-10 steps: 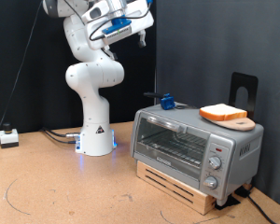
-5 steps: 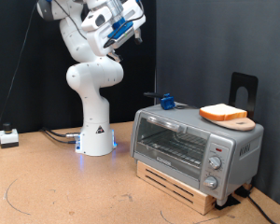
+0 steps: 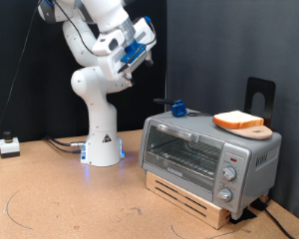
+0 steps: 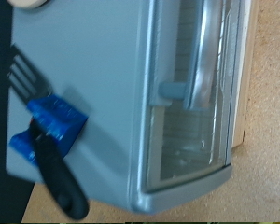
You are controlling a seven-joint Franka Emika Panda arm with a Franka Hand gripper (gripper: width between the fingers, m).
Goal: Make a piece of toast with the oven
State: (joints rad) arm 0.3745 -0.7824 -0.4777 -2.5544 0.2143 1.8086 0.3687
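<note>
While my claw (image 3: 147,48) hangs high, its fingers wide open, the closed oven (image 3: 209,154) below wants a square approach to its door handle (image 4: 207,47).

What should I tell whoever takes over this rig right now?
Tool: raised high at the exterior view's upper left, away from the oven, nothing seen in it.
Toast: on a round board on the oven's top.
Oven door: shut.
Also on the oven's top: a blue holder with a black-handled fork.
Done: nothing that shows.
Left: door not opened, toast not inside.
</note>
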